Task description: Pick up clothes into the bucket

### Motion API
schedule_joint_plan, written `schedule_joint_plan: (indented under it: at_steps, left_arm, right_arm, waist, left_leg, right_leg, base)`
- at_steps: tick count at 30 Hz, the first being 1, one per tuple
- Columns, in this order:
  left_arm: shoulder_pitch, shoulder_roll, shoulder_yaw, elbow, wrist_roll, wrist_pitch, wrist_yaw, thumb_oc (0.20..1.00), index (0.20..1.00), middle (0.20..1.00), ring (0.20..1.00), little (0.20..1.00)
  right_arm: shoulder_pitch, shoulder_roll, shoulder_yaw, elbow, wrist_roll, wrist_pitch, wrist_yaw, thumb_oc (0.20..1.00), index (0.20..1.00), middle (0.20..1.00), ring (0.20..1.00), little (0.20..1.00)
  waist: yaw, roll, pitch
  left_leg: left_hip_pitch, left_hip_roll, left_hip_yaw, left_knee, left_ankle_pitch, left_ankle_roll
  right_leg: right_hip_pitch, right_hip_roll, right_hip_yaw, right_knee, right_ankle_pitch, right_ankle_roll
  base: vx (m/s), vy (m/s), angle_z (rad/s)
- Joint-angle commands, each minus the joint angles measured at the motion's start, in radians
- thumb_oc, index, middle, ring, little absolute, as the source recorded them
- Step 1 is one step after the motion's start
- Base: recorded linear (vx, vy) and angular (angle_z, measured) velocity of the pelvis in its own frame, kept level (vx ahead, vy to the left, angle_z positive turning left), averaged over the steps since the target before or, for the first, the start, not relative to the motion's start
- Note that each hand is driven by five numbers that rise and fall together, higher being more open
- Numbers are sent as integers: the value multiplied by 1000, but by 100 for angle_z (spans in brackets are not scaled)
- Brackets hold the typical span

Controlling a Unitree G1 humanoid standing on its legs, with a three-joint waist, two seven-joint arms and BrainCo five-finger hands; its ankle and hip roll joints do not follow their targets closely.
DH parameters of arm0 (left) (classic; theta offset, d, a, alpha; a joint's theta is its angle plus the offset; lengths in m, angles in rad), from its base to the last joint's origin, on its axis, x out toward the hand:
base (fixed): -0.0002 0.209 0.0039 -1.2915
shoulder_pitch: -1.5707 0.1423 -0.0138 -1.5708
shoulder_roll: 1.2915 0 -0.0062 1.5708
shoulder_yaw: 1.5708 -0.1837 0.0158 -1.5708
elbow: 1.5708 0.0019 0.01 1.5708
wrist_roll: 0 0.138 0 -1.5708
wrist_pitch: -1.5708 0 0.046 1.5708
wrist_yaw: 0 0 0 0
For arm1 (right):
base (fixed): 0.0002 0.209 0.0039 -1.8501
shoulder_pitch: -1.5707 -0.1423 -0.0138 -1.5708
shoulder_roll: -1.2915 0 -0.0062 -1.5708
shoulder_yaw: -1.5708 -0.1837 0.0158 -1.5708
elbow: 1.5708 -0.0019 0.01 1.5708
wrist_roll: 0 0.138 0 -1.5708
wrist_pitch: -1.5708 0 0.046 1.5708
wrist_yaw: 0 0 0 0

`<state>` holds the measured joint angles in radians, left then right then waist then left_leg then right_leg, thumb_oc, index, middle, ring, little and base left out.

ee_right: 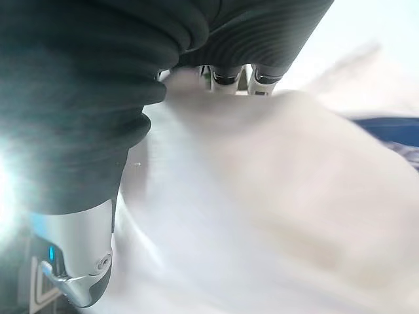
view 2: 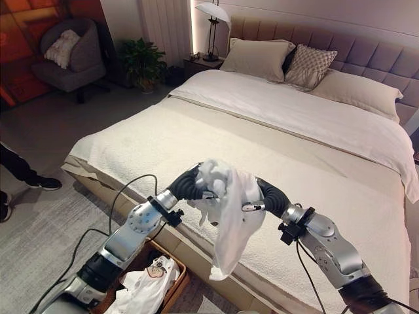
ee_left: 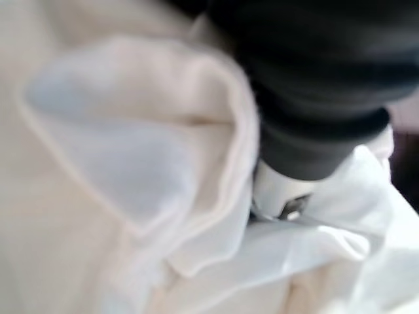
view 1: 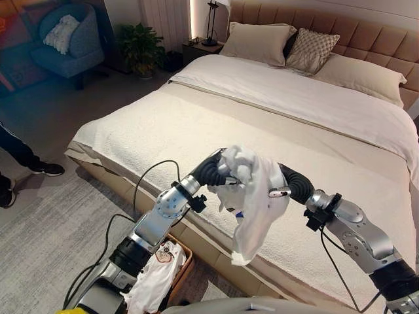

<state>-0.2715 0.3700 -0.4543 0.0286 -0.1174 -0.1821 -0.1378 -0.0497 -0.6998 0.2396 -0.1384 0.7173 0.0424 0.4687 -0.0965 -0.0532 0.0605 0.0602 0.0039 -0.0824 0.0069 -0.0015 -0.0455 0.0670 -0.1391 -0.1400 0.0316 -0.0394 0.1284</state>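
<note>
I hold a white garment (view 1: 252, 196) up in the air over the near edge of the bed (view 1: 275, 131), bunched at the top between my two hands, with its loose end hanging down in front of the mattress side. My left hand (view 1: 222, 169) comes in from the left and is buried in the bundle of cloth; its fingers are hidden in the folds, so I cannot tell how they are set. My right hand (view 1: 278, 191) comes in from the right and presses against the other side of the bundle. One silver finger (view 1: 280, 192) lies across the cloth, but the rest are covered, so I cannot tell their state either.

Below my left arm, on the floor near the foot of the bed, stands a brown bucket (view 1: 185, 261) with another white piece of clothing (view 1: 157, 275) already lying in it and spilling over its rim.

Far back on the bed are pillows (view 1: 262, 40). To the far left stand an armchair (view 1: 65, 39) and a potted plant (view 1: 141, 46), and a person's leg and shoe (view 1: 29, 160) show at the left edge.
</note>
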Motion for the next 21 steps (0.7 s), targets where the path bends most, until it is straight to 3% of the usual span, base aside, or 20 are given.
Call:
schedule_joint_plan:
  at_steps: [1, 4, 15, 21]
  left_arm:
    - [-28, -6, 79, -10, -165, -25, 32, 200, 200, 200, 200, 200]
    - [4, -18, 116, -36, -259, -17, 24, 200, 200, 200, 200, 200]
    - [75, -33, 196, -76, -396, -5, 25, 200, 200, 200, 200, 200]
    - [138, -60, 266, -61, -492, -9, 54, 200, 200, 200, 200, 200]
  right_arm:
    - [-19, 24, -84, -65, 2, -86, -18, 1000, 1000, 1000, 1000, 1000]
    - [-18, 19, -108, -43, -16, -91, -29, 1000, 1000, 1000, 1000, 1000]
    - [-15, 47, -195, 17, -52, -120, -87, 1000, 1000, 1000, 1000, 1000]
    - [-2, 138, -262, 78, -132, -174, -206, 1000, 1000, 1000, 1000, 1000]
  waist:
    - [5, -45, -25]
    - [7, -46, -26]
    - [12, -47, -26]
    - [16, -44, -19]
  left_leg:
    - [-31, -4, 15, 54, -74, 7]
    - [-32, -5, 11, 52, -74, 7]
    - [-28, -4, 8, 47, -74, 8]
    - [-29, -5, 8, 48, -77, 10]
  right_leg:
    - [-14, -5, 1, 47, -27, 9]
    - [-15, -6, 0, 47, -25, 7]
    - [-14, -7, 0, 47, -25, 6]
    - [-17, -7, -1, 51, -26, 6]
  base:
    - [0, 0, 0]
    - [0, 0, 0]
    - [0, 0, 0]
    - [0, 0, 0]
